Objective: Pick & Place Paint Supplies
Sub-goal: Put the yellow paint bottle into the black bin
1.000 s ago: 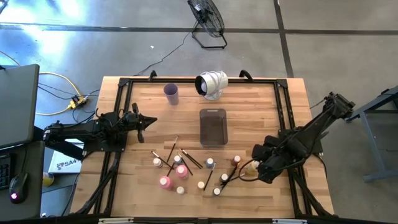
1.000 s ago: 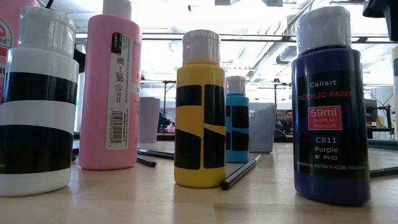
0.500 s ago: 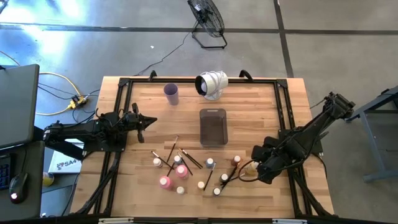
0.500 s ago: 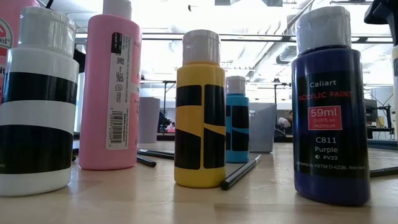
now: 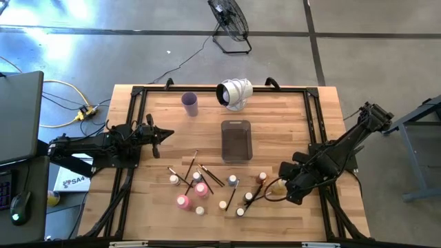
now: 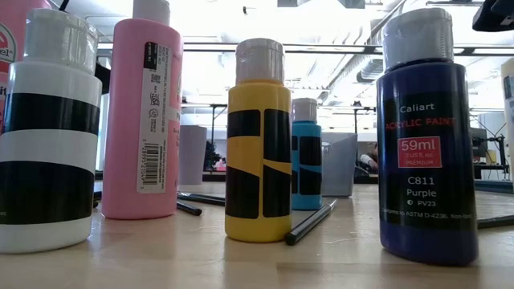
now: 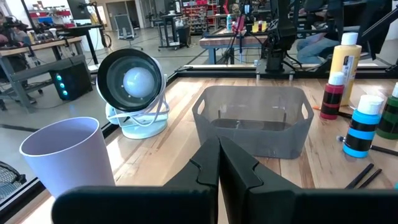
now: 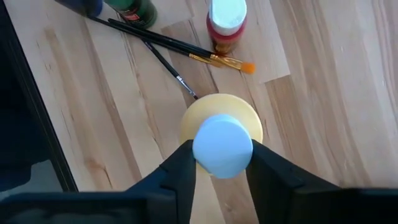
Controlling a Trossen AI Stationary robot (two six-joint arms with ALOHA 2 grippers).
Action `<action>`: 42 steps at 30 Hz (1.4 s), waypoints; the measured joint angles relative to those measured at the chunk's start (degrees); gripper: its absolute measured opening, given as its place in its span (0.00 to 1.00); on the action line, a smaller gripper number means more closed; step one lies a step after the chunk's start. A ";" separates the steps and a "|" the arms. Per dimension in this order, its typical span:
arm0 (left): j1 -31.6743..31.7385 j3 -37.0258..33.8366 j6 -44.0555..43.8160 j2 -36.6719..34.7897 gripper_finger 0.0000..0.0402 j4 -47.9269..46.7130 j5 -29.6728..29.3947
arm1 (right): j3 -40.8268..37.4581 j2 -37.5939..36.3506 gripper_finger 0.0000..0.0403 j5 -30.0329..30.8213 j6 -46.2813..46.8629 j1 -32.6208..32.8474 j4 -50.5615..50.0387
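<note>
Both arms are basically all black, chunky jointed segments with a matte finish. The left arm [image 5: 96, 146] looks long and boxy from above, ending in a left end effector [image 5: 164, 133] with two slim dark fingers [image 7: 239, 171] that taper to angular tips. The right arm [image 5: 341, 155] is the same build (dark cabling bunched near its wrist), and the right end effector [image 8: 216, 163] has flat black fingers [image 8: 179, 171].
</note>
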 joint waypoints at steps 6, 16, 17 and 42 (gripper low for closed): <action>0.00 0.00 0.00 0.00 0.00 0.00 -0.01 | 0.00 0.02 0.32 -0.42 0.12 0.00 0.24; 0.01 0.00 -0.01 0.00 0.00 -0.01 -0.01 | 0.00 -0.20 0.27 -0.44 0.20 0.00 0.89; 0.00 0.00 0.00 0.01 0.00 -0.01 -0.01 | 0.00 -0.35 0.27 -0.49 0.20 0.00 0.90; 0.01 0.00 0.00 0.02 0.00 -0.01 0.01 | 9.11 -3.87 0.27 2.89 2.65 -0.92 0.94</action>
